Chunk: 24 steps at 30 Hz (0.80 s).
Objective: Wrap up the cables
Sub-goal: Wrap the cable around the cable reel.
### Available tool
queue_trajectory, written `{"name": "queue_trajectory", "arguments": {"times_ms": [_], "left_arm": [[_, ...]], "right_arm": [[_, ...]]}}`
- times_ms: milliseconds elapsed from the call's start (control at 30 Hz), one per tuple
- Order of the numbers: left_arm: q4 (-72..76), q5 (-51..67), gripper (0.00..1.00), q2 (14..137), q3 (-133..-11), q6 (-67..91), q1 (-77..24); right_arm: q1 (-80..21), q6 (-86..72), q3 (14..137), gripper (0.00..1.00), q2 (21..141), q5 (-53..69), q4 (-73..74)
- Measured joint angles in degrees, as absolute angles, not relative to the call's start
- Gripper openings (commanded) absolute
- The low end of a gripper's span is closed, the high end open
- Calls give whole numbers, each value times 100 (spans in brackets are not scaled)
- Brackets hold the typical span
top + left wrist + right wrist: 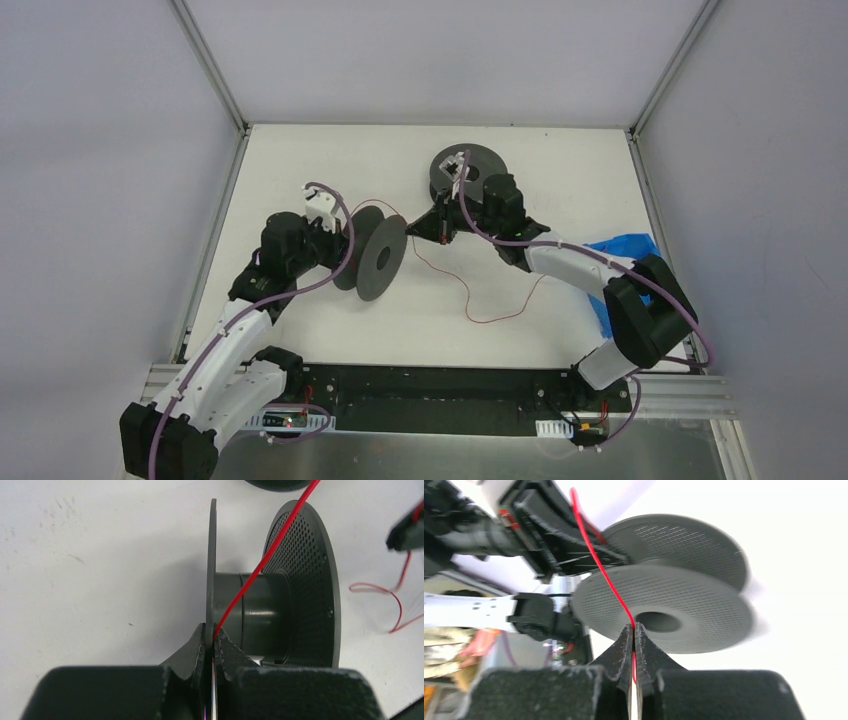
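A dark grey spool (378, 255) stands on edge at the table's middle left. My left gripper (347, 243) is shut on the spool's near flange (212, 570), with the thin red cable (260, 565) pinched between one finger and the flange. The cable runs over the hub (260, 612) to my right gripper (440, 226), which is shut on it (599, 562). Past that gripper the cable (470, 295) lies in a loose loop on the table. In the right wrist view my right gripper (634, 628) is close in front of the spool (674, 605).
A second dark grey spool (468, 168) lies flat at the back, behind my right gripper. A blue crumpled sheet (628, 255) lies at the right edge, partly under my right arm. Metal frame rails (215, 215) border the table.
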<state>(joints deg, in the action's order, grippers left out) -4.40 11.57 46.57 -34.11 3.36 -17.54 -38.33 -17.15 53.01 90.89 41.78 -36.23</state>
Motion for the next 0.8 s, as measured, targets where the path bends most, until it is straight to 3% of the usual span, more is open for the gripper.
{"name": "queue_trajectory", "arguments": {"times_ms": [333,733,800], "left_arm": [[-1636,1393,0,4211,-3708,-172,-1754],[-2626,1627,0,4320,-4532,495,-1752],[-2768,1695,0,4353,-4742,620,-1750]], "right_arm": [[-3203,-126,5419,0,8989,3122,-2034],[-3321,-143,4720,0,9616,3634,-2814],[-3326,-150,4615,4,9616,3802,-3094]]}}
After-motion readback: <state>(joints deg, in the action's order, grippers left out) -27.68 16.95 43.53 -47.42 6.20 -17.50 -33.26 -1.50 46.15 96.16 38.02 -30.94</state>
